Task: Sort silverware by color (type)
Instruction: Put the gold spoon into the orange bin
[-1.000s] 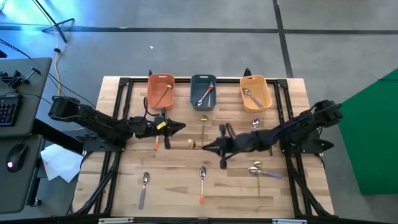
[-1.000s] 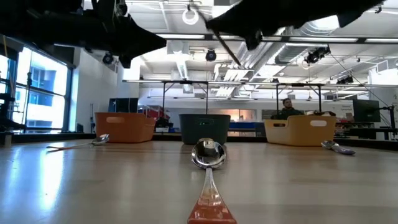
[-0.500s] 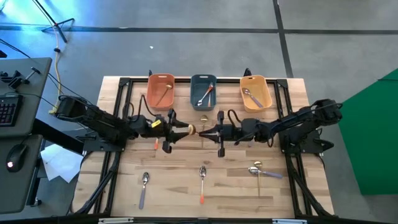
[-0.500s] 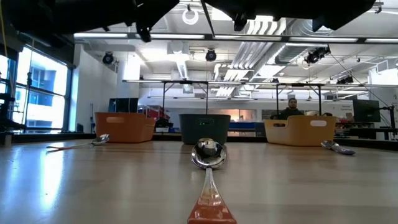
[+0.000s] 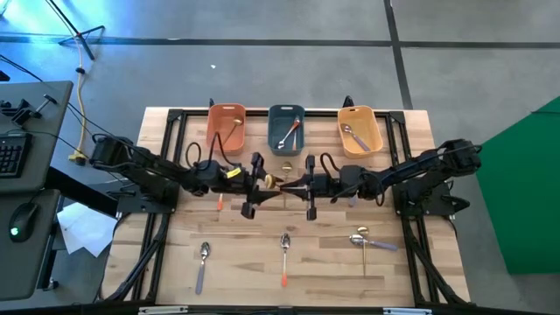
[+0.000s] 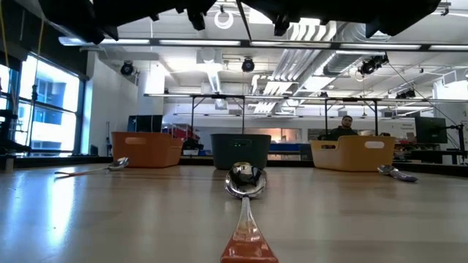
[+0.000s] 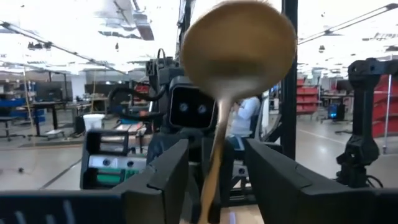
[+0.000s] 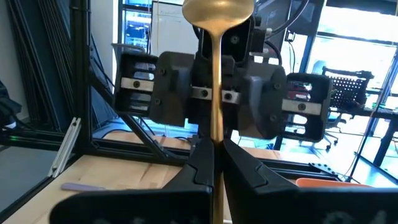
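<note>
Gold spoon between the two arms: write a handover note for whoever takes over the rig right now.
Right gripper: shut on the gold spoon, above mid-table.
Left gripper: open, fingers either side of that spoon, not gripping.
Done: one spoon each in the orange tray and yellow tray, two in the blue tray.
Left: the held spoon, the purple-handled spoon, the orange-handled spoon, a pair at front right, and others near the arms.

Robotics lab: exposed ducts (image 6: 329,33), workbenches (image 6: 219,102)
</note>
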Available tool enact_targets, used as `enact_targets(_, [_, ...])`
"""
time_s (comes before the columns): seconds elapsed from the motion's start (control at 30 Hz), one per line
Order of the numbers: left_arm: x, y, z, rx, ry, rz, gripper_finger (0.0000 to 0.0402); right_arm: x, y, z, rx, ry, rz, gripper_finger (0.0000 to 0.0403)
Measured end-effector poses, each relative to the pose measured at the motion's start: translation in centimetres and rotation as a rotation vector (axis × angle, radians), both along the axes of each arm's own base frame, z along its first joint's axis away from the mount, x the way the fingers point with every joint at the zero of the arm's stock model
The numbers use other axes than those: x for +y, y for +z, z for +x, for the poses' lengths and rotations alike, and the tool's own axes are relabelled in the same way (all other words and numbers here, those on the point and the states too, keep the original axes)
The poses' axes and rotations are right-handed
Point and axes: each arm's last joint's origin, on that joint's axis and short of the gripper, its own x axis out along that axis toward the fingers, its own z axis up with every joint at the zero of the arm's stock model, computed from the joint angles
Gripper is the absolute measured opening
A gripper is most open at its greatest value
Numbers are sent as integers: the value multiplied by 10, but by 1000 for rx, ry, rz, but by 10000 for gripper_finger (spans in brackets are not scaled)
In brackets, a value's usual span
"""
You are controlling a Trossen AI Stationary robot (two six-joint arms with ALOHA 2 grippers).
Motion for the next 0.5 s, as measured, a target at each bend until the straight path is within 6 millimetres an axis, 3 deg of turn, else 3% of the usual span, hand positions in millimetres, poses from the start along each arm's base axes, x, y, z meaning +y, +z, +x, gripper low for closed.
enact_targets(0.13, [-1,3,1,-17,-13,23,101,0,0,0,0,0,0,3])
enact_targets(0.3, [-2,5,-1,-34,41,66,17,0,0,0,0,-1,-4,3])
enact_targets(0.5, [-2,7,-2,-32,65,78,6,-1,0,0,0,-49,1,7])
